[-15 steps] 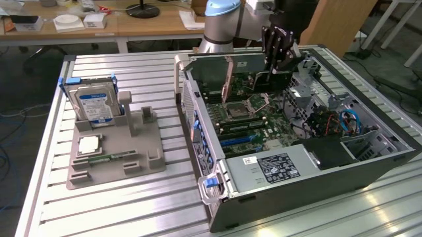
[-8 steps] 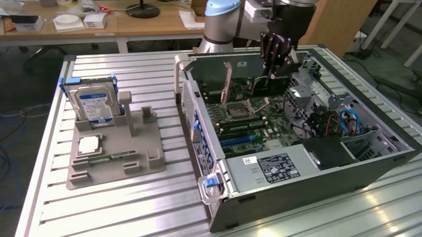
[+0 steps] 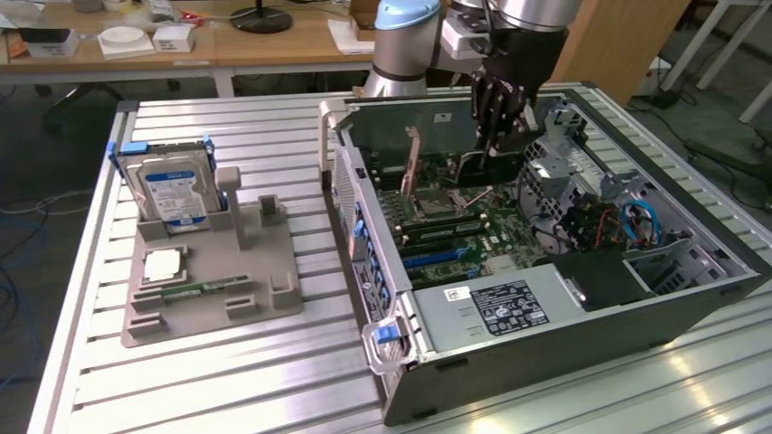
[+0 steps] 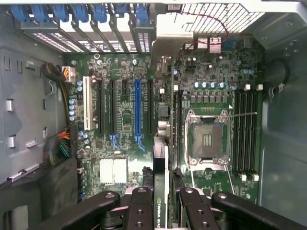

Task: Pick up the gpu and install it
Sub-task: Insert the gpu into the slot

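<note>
My gripper [image 3: 500, 136] hangs inside the open computer case [image 3: 675, 298], above the motherboard [image 3: 483, 226]. It is shut on the gpu [image 3: 480, 167], a thin dark card held on edge, whose metal bracket end points toward the case's rear wall. In the wrist view the gripper [image 4: 160, 199] clamps the gpu [image 4: 165, 167] from both sides. The card runs edge-on over the board between the expansion slots and the processor socket [image 4: 207, 139]. The long blue slot [image 4: 137, 105] lies beside the card, a little off its line, and the card is above the board, not seated.
A grey holder tray [image 3: 205, 289] on the slatted table at the exterior view's left carries a blue-labelled hard drive [image 3: 169, 185], a processor chip [image 3: 162, 264] and a small memory stick [image 3: 211, 289]. Cables [image 3: 634, 221] and a drive cage crowd the case's far end. Blue slot latches [image 4: 96, 12] line the rear wall.
</note>
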Robot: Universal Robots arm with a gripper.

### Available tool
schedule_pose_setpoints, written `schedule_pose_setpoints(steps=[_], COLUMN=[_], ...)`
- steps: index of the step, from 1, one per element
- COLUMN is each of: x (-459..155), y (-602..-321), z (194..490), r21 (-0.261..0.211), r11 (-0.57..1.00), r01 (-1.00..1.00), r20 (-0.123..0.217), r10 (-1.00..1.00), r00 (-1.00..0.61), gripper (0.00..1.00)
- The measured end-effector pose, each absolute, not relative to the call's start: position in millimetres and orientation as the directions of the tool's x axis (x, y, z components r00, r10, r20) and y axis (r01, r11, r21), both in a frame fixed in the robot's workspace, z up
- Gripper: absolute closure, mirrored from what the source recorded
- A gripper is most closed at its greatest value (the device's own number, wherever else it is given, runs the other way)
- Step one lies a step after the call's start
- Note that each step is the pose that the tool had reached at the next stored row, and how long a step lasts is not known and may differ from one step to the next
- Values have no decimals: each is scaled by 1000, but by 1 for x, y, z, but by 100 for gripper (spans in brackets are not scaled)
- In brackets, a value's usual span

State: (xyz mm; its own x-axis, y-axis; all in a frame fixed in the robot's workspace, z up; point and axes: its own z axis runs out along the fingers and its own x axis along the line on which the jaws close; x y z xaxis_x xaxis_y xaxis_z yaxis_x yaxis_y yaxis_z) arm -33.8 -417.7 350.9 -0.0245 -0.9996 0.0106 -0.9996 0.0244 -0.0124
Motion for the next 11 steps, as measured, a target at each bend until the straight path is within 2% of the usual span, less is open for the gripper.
schedule_pose_setpoints(steps=[11], x=[-51], y=[-420], z=[342], r21=[-12], r11=[24], r01=[-1000], r20=[12], r10=[-1000], r00=[-24], gripper=[74])
